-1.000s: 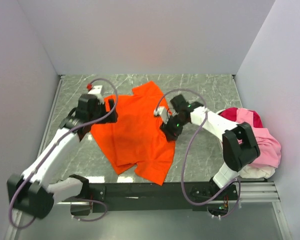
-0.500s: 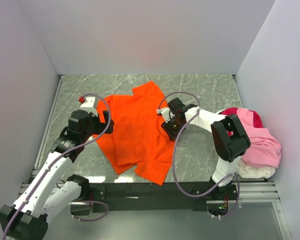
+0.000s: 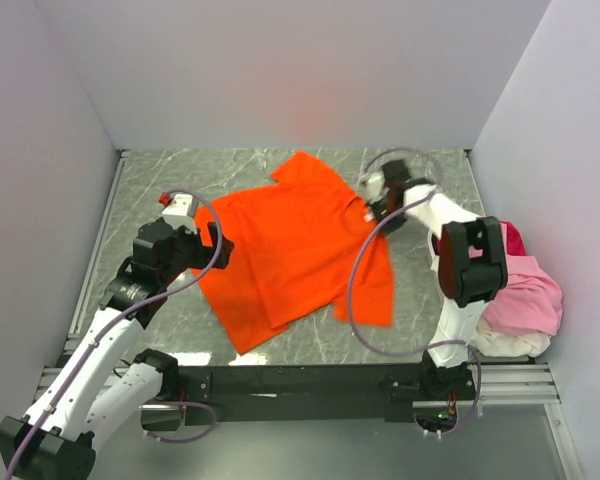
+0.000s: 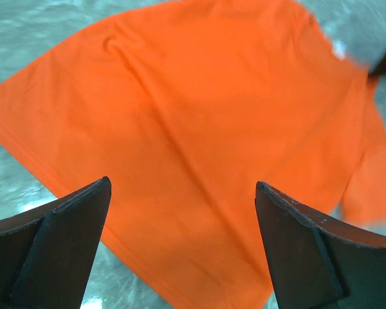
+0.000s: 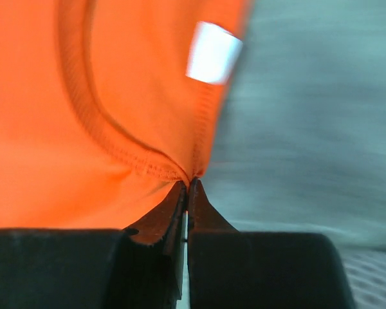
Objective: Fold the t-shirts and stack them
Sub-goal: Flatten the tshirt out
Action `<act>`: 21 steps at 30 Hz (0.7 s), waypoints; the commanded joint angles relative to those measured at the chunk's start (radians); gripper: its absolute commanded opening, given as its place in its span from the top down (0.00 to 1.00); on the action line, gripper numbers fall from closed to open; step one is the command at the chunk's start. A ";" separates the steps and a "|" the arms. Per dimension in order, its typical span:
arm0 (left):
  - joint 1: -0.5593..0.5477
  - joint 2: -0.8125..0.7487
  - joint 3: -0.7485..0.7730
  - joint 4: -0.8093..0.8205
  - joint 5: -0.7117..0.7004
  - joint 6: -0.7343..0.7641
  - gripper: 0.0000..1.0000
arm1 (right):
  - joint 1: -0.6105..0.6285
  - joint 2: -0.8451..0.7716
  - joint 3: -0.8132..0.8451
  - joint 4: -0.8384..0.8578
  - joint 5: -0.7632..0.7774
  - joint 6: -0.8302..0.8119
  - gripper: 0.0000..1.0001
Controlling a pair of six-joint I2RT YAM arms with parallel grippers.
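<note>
right gripper (image 3: 378,207): jaws pinched together on the collar seam of the orange t-shirt (image 3: 290,250), right beside the white neck label (image 5: 212,53). Seam sits at the very tips. Likely reason: a collar grip lets it drag the shirt flat and square it up before folding.

left gripper (image 4: 181,185): jaws wide apart, nothing held, hanging over the hem half of the shirt. Looks staged to take or pin that end, not committed yet.

Shirt lies spread mid-counter (image 3: 180,170) between the two arms, mostly flat. The near-right sleeve is blurred, so can't tell whether it is on the surface or lifted.

Orientation: collar points right, slightly far. Hem faces left toward the left arm. Long axis runs roughly left to right across the counter, skewed a bit. One sleeve points to the far wall, the other to the near edge.

The pile of pink, magenta-red and white shirts (image 3: 530,295) sits at the right edge, well apart, not yet folded.
</note>
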 commanded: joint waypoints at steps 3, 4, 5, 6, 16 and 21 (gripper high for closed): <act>-0.001 0.073 -0.016 0.084 0.252 0.021 0.02 | -0.175 0.101 0.204 -0.069 0.078 -0.080 0.63; -0.005 0.096 -0.010 0.084 0.287 0.017 0.03 | -0.178 0.104 0.208 -0.072 0.075 -0.085 0.57; -0.013 0.149 -0.004 0.070 0.322 0.014 0.05 | -0.178 0.102 0.203 -0.060 0.072 -0.090 0.49; -0.027 0.179 0.005 0.061 0.346 0.008 0.06 | -0.178 0.098 0.199 -0.054 0.066 -0.090 0.47; -0.355 0.460 0.137 -0.160 0.134 -0.159 0.19 | -0.178 -0.074 0.120 -0.087 -0.248 -0.218 0.46; -0.455 0.426 0.076 -0.102 0.116 -0.340 0.23 | -0.180 -0.184 0.054 -0.109 -0.428 -0.309 0.46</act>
